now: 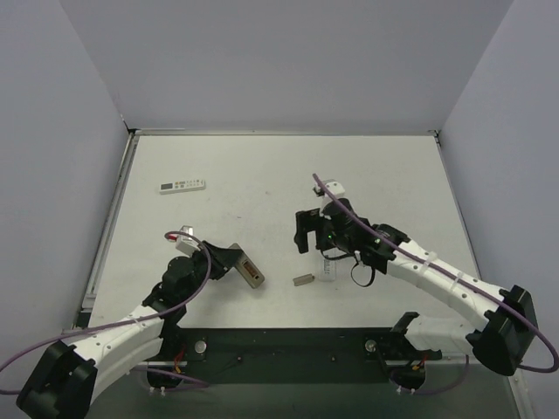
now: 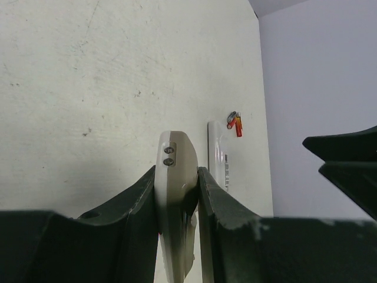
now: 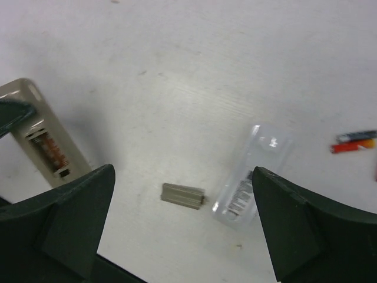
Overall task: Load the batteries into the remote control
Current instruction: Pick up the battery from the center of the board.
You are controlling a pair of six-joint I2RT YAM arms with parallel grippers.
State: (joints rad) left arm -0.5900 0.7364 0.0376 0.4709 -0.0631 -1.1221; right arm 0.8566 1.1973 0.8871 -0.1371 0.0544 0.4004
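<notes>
My left gripper (image 2: 178, 197) is shut on the remote control (image 2: 177, 171), a beige body standing on edge between its fingers (image 2: 138, 206). From the right wrist view the remote control (image 3: 44, 138) lies at the left with its compartment open and one dark, orange-marked battery (image 3: 48, 150) in it. Two loose batteries (image 3: 353, 141) lie at the far right, the same batteries (image 2: 235, 122) showing past the remote. My right gripper (image 3: 182, 221) hangs open above the table, nothing between its fingers. From above, the left gripper (image 1: 234, 264) holds the remote control (image 1: 249, 271); the right gripper (image 1: 307, 237) is further right.
A small grey ribbed cover (image 3: 184, 196) lies on the table below my right gripper, next to a clear plastic package (image 3: 250, 174). The cover (image 1: 303, 280) sits between the two arms. A longer white remote (image 1: 182, 185) lies at the far left. Grey walls enclose the table.
</notes>
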